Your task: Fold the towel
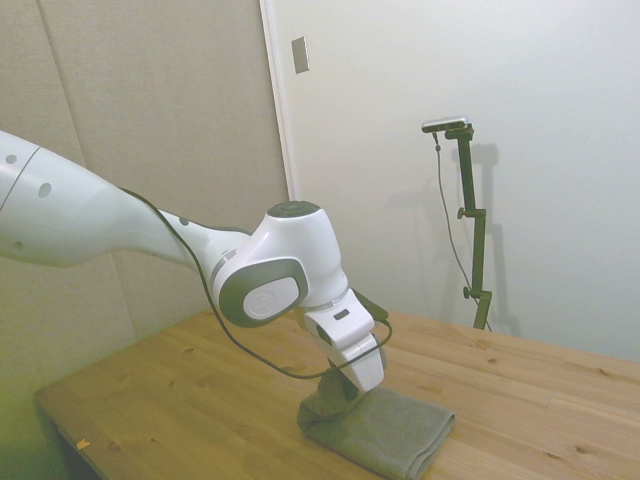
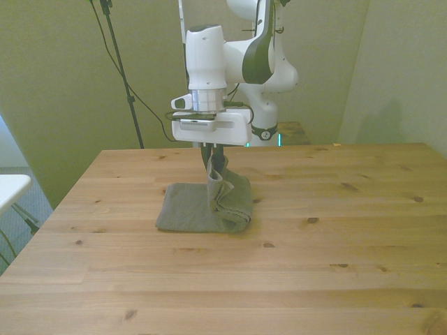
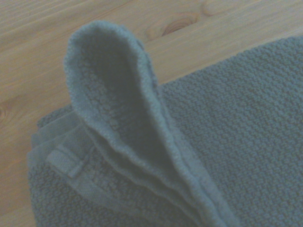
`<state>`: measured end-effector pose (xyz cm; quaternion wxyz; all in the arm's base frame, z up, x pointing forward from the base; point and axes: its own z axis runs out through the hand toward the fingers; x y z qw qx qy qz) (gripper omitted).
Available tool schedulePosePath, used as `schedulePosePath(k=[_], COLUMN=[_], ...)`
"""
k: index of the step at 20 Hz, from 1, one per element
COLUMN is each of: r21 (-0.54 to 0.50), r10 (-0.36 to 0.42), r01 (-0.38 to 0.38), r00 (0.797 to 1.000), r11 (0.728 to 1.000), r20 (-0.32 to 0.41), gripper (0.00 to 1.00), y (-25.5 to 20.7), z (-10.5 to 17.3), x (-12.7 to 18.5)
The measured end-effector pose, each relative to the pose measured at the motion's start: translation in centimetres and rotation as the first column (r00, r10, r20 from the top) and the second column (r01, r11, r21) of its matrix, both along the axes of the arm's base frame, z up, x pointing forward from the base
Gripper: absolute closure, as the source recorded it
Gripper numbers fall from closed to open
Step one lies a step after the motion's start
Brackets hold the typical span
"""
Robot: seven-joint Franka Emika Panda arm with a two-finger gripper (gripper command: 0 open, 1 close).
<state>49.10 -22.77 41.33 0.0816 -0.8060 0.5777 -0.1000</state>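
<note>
The grey-taupe towel (image 2: 190,206) lies layered on the wooden table (image 2: 314,272), a little toward the front view's left of its middle. One edge, on the front view's right side of the towel, is pulled up into a standing ridge. My gripper (image 2: 213,159) points straight down over that ridge and is shut on the towel's raised edge. In the side view the gripper (image 1: 342,386) meets the towel (image 1: 395,432) at its near-left end. The wrist view shows the lifted loop of towel (image 3: 118,104) standing above the flat layers, with a small label tab near one corner.
Bare table (image 1: 170,400) surrounds the towel on all sides. A white object (image 2: 10,187) juts in at the front view's left edge, off the table. Walls stand behind the table.
</note>
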Motion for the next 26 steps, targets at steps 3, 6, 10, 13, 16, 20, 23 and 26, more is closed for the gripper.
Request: schedulePosePath(k=[3,6,10,13,16,20,23,26], r21=[0.007,0.006,0.028,0.029,0.027,0.024,0.029,0.036], r10=[-0.016,-0.035,-0.053,-0.052,-0.042,-0.035,-0.035,-0.032], r01=[0.016,0.035,0.053,0.051,0.041,0.035,0.034,0.031], r00=[1.0,0.999,0.998,0.998,0.999,0.999,0.999,0.999], r11=[1.0,0.999,0.998,0.998,0.999,0.999,0.999,0.999], r20=[0.003,0.01,0.026,0.018,0.009,0.011,0.016,0.02], gripper=[1.0,1.0,0.0,0.0,0.0,0.0,0.0,0.0], y=[-1.6,-3.1,-5.3,-6.5,-6.7,-6.9,-6.9,-6.9], z=[-0.1,0.2,-0.1,-0.9,-1.5,-1.5,-1.5,-1.0], x=[-0.5,-1.1,-1.8,-1.8,-1.4,-1.4,-1.4,-1.5])
